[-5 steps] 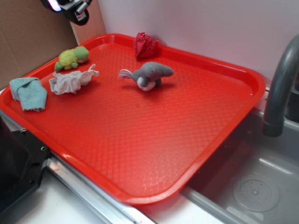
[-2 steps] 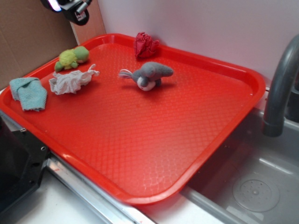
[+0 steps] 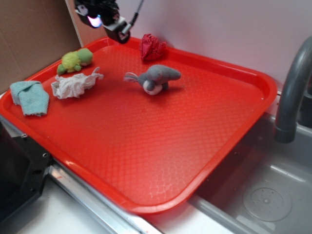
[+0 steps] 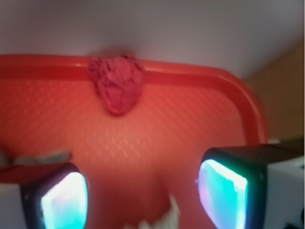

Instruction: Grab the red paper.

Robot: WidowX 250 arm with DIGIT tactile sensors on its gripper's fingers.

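The red paper is a dark-red wrinkly wad at the back rim of the red tray. In the wrist view the red paper lies ahead of the jaws, against the tray's far wall. My gripper hangs above the tray's back left corner, left of the paper and apart from it. In the wrist view my gripper is open and empty, with the two glowing pads wide apart.
A grey plush toy lies near the tray's middle back. A white paper wad, a green-yellow plush and a teal cloth lie on the left. A white wall stands behind. A sink and grey faucet are to the right.
My gripper has moved right and a little down, from the top left corner of the exterior view toward the red paper. The objects on the tray have not moved.
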